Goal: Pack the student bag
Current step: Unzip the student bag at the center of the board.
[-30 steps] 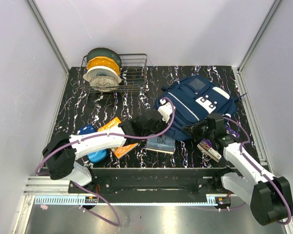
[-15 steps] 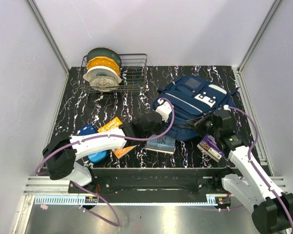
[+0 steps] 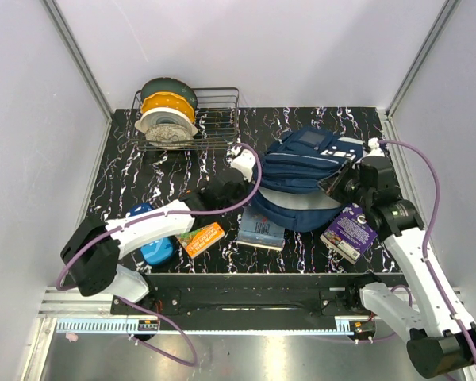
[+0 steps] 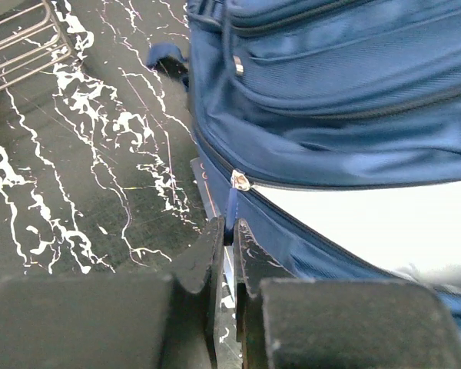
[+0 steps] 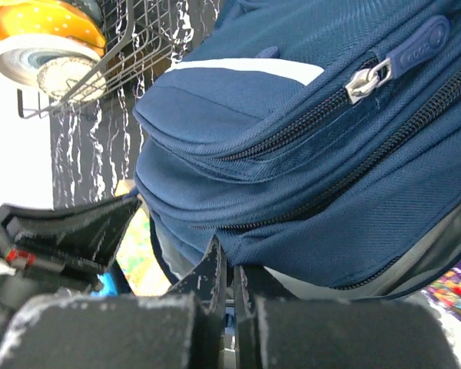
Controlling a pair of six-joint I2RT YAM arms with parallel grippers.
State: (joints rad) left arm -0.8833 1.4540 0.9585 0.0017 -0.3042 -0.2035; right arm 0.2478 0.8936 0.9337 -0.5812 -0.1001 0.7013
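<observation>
Where the two arms are bolted along the bottom edge of the overhead view, the left one runs low, up and to the right across the black marbled worktop (image 3: 127,171). Its white forearm passes above a blue object (image 3: 155,248) and an orange packet (image 3: 202,236). The left pincer (image 4: 229,231) is closed to a sliver, its two dark fingers nipping the blue zip tab (image 4: 230,207) that hangs from a silver slider (image 4: 240,181) on the bag's left edge.

From the lower right corner the right arm climbs steeply, then its wrist bends leftward in the upper right of the frame. The right pincer (image 5: 229,270) is pressed shut on a fold of navy fabric at the bag's right side. Below it a purple packet (image 3: 349,232) lies flat, just beside the bag's lower right edge. A blue book (image 3: 262,230) lies just beside the bag's lower left edge.

Between the two pincers, right of centre in the overhead view, sits the student bag (image 3: 309,163). Its navy top part is drawn up and its mouth gapes toward the arms. Pale grey lining (image 3: 301,200) shows in that gap, and a grey square panel (image 3: 312,139) faces upward near the far end.

Farther back, in the upper left, a wire rack (image 3: 214,119) holds green, yellow and white round discs (image 3: 168,111) standing on edge, well apart from the bag.
</observation>
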